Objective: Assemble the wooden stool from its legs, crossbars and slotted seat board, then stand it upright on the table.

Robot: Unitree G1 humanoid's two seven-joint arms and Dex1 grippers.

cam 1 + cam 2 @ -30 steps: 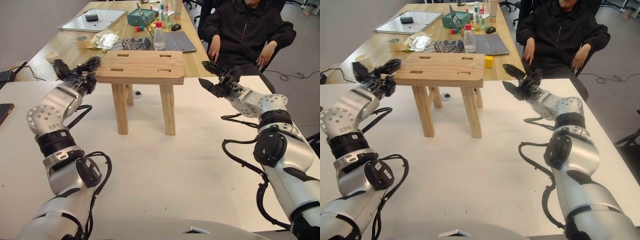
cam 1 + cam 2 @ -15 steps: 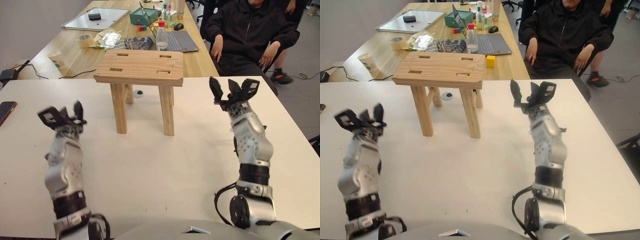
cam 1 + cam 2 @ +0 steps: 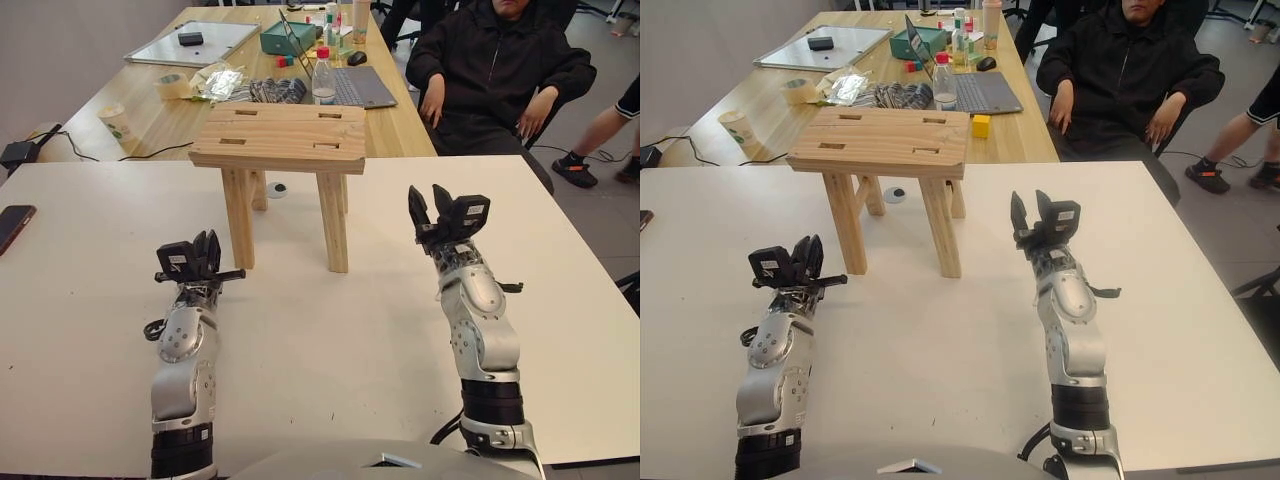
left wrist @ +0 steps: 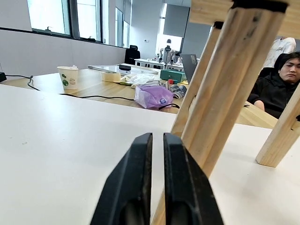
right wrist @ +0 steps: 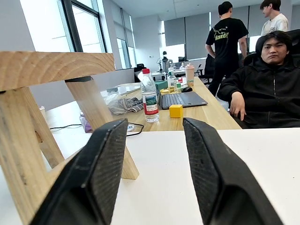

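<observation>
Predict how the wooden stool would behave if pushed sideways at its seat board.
The wooden stool probably stays rigid: solid timber. Its splayed legs suggest it resists tipping. On the smooth white table it would likely slide.

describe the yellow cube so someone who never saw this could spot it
On the white table stands the wooden stool; behind it runs a wooden desk. At that desk's near edge, just past the stool's right corner and in front of the laptop, sits the yellow cube: the only yellow block there.
</observation>
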